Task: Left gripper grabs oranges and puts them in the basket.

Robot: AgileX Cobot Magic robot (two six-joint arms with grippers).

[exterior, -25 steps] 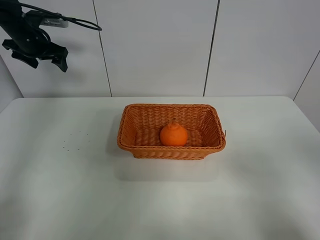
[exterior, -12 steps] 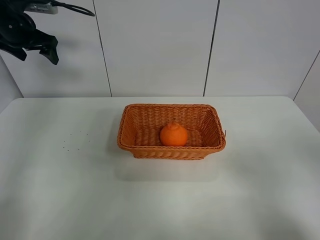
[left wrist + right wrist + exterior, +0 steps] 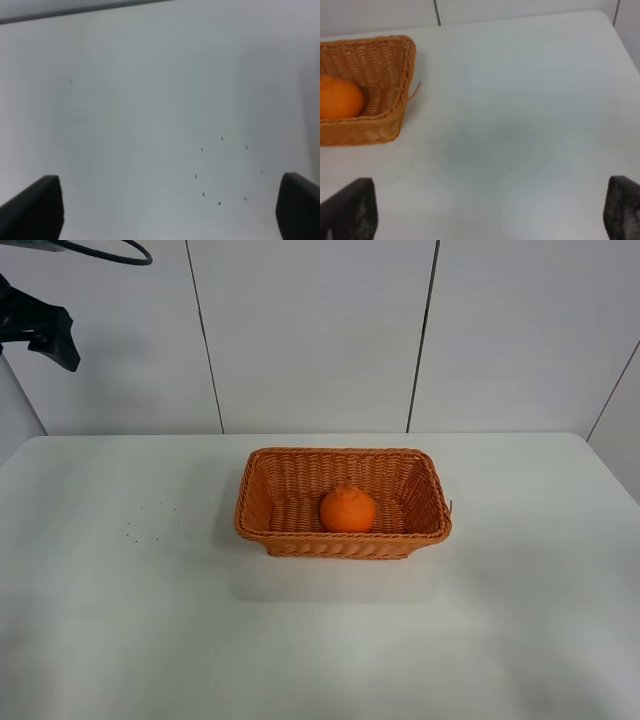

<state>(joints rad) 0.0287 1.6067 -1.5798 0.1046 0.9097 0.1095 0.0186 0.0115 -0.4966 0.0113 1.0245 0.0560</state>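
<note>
- Sat inside orange-brown rect. woven wicker basket [image 3: 300, 542], mid white worktop [image 3: 120, 620]: bumpy bright orange fruit [image 3: 347, 510].
- Spread wide, empty, high at far left, well apart from basket: black left pincer [image 3: 167, 200].
- Also spread wide, empty: right pincer [image 3: 485, 210].

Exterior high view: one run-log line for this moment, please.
orange: in basket | left gripper: open, empty, high at left | right gripper: open, empty

The right gripper [image 3: 485, 212] hangs over the white table [image 3: 530, 125], its two dark fingertips [image 3: 350, 210] spread wide with only bare tabletop between them. Ahead of the claw and out past one fingertip sits a corner of the woven wicker basket [image 3: 382, 65], with a loose strand [image 3: 415, 90] poking from its side. The orange [image 3: 337, 97] lies inside, by the wall nearest the claw.
</note>
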